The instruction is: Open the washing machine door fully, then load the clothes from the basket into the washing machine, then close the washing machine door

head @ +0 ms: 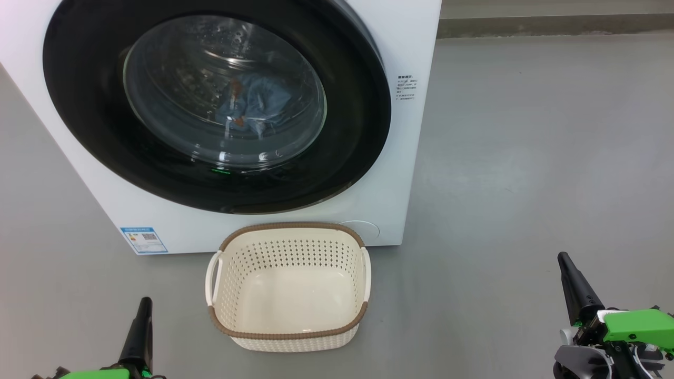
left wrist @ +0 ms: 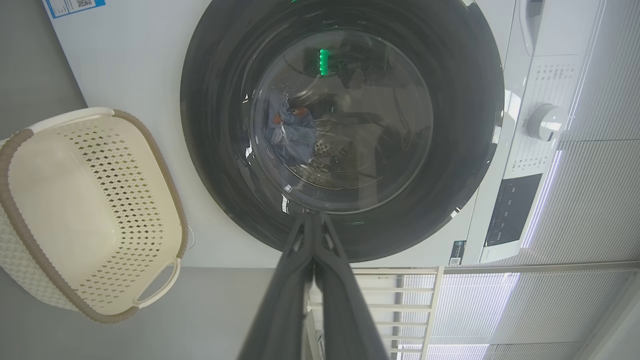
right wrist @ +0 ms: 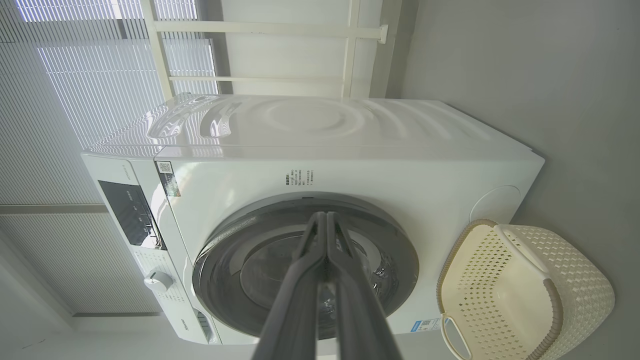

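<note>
Long dark fingers (left wrist: 285, 300) on the left gripper (left wrist: 314, 217), matt charcoal, wide at the base and narrowing to blunt tips. Same shape on the right gripper (right wrist: 326, 216). Behind the right one, a bright green housing (head: 637, 323) with a small white piece and black brackets. Below it, a rounded grey shell (head: 579, 360), perhaps a joint cover. Strip of the same green at the left base.

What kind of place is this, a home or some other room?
Probably a laundry corner, perhaps in a test room rather than a home. A white front-loading washing machine stands on a grey floor, a cream laundry basket sits before it, and slatted blinds hang behind.
</note>
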Robot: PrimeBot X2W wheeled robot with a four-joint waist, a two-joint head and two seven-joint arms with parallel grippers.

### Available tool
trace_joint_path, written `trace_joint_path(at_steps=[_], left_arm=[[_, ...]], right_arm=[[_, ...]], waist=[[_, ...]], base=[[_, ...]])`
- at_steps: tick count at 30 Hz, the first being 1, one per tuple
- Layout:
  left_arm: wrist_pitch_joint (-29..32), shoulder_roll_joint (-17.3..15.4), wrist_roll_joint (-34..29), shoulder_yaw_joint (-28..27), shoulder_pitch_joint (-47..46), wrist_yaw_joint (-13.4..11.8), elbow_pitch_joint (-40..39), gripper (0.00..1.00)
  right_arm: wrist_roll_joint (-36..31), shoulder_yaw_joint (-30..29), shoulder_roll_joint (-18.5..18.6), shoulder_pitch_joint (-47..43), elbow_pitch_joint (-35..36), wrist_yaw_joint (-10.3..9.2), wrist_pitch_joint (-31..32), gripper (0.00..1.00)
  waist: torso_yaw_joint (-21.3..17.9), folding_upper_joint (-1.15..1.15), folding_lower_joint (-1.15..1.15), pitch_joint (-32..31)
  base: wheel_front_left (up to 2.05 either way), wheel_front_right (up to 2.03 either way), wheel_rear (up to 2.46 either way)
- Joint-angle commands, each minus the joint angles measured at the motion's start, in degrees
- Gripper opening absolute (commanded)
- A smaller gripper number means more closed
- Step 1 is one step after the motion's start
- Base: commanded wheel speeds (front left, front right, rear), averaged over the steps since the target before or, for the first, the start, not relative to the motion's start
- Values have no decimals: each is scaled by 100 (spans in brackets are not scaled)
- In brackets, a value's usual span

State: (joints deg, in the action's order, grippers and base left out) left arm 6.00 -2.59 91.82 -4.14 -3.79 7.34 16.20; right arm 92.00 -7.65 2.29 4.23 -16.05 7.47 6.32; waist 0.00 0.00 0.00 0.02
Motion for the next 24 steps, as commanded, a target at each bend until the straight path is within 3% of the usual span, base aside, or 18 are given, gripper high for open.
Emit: trace_joint_path(at_steps=[1,24], left_arm=[[16,-64,68,-199,-280,13,-171,0],[21,-59,62,-206,-281,14,-170,0]], right_arm=[[9,104,60,236,168,2,22,0],[9,103,59,236,168,2,22,0]], waist=[[0,0,0,0],[0,0,0,0]], base=[[0,0,0],[0,0,0]])
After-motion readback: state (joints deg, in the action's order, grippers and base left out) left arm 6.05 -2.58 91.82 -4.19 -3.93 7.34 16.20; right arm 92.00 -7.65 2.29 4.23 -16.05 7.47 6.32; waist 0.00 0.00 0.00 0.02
